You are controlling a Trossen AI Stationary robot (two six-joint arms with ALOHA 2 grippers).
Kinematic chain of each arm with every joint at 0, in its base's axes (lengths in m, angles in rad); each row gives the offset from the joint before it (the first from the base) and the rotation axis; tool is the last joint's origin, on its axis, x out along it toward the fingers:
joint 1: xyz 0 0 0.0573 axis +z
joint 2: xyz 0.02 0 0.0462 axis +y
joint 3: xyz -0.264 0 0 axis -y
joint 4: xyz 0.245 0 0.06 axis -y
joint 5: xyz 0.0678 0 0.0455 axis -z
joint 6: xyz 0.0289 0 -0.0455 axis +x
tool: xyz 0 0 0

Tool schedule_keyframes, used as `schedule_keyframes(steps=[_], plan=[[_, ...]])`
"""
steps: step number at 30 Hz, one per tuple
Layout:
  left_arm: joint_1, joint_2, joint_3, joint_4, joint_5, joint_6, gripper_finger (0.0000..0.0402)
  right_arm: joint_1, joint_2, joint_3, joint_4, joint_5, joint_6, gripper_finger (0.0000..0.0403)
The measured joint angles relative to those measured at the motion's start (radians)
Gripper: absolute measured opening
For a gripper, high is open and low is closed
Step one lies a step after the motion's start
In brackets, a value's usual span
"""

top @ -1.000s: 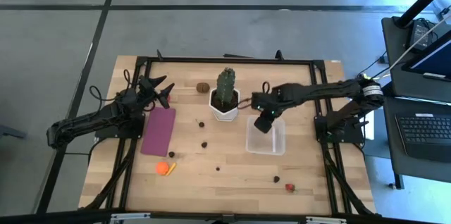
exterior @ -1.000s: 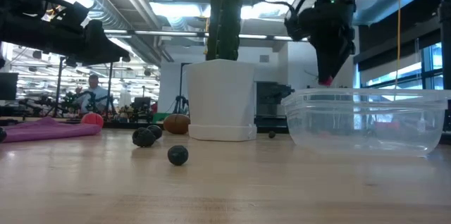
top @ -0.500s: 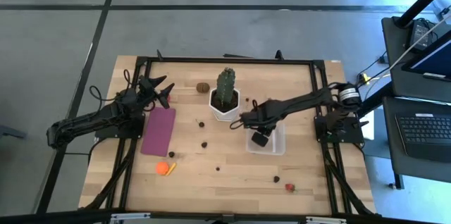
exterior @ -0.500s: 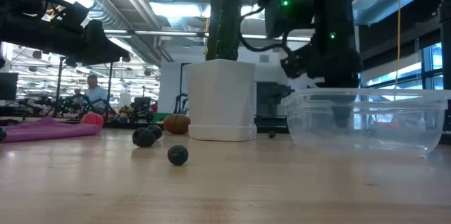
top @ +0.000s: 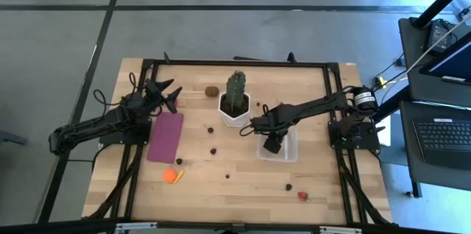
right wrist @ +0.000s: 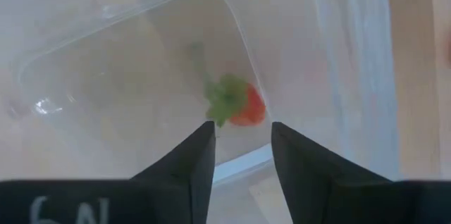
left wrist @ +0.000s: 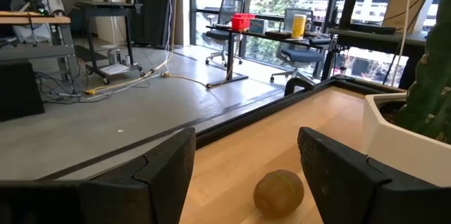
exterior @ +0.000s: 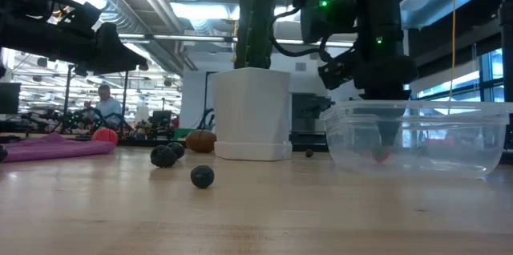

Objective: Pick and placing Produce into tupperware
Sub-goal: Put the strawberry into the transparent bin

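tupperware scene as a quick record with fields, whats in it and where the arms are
tupperware: clear box on the table, beside the white cactus pot
contents: one small red piece with green top, lying free on the bottom
right gripper: down in the box, fingers parted, holding nothing
left gripper: waiting open at the table's far left, above the purple mat
produce still out: orange piece, brown oval, dark berries, red piece

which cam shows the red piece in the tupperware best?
Right wrist view: the red piece with green leaves lies on the tupperware floor, just past the open right gripper. Low view gives only a faint red smudge through the wall. High view: gripper hides it. Left wrist view: not visible.
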Motion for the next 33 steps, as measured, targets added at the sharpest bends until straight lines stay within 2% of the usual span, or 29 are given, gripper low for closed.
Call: schedule_keyframes(steps=[5,14,18,26,29,33], plan=[[0.000,0.000,0.000,0.000,0.000,-0.001,0.0244,0.000,0.000,0.000,-0.003,-0.001,-0.023,0.0184],[0.000,0.000,0.000,0.001,0.000,-0.002,0.0244,-0.003,0.000,0.007,-0.081,-0.007,-0.049,0.0296],[0.000,0.000,0.000,0.001,0.000,-0.002,0.0244,-0.003,0.000,0.041,-0.111,-0.007,-0.051,0.0311],[0.000,0.000,0.000,0.001,0.000,0.000,0.0244,-0.003,-0.010,0.200,-0.152,0.007,-0.222,0.0312],[0.000,0.000,0.000,0.001,0.000,0.000,0.0244,-0.006,-0.031,0.254,-0.177,0.114,-0.300,0.0312],[0.000,0.000,0.000,0.001,0.000,0.000,0.0244,-0.020,-0.075,0.295,-0.214,0.401,-0.305,0.0312]])
